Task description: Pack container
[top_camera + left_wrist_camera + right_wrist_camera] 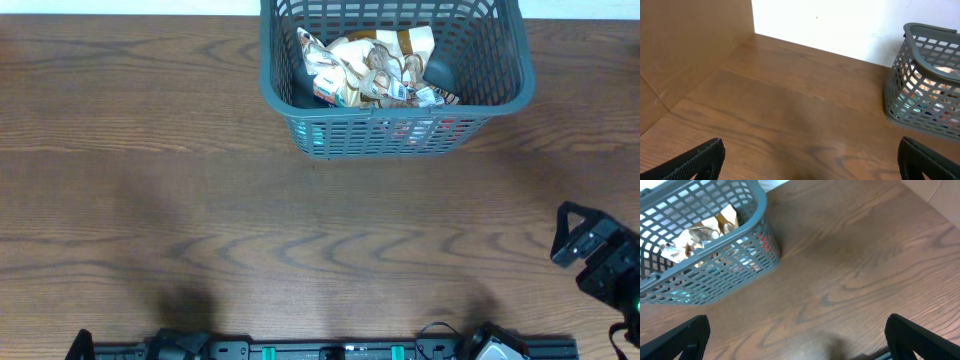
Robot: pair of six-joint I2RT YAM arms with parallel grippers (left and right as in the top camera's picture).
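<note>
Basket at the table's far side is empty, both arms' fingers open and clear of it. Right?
No, not empty: the overhead view shows the basket holding a pile of snack packets. The rest stands: table far side, left fingers and right fingers open, clear of it.

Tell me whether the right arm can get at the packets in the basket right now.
Probably yes: the container is open-topped, the packets lie exposed inside, and only table lies between it and the open right gripper.

Soft, even light covers the brown surface (150, 150). Behind the basket (925, 95) the white wall (830, 25) is blown out. Faint, blurry shadows (190, 300) darken the surface well in front of the basket.
</note>
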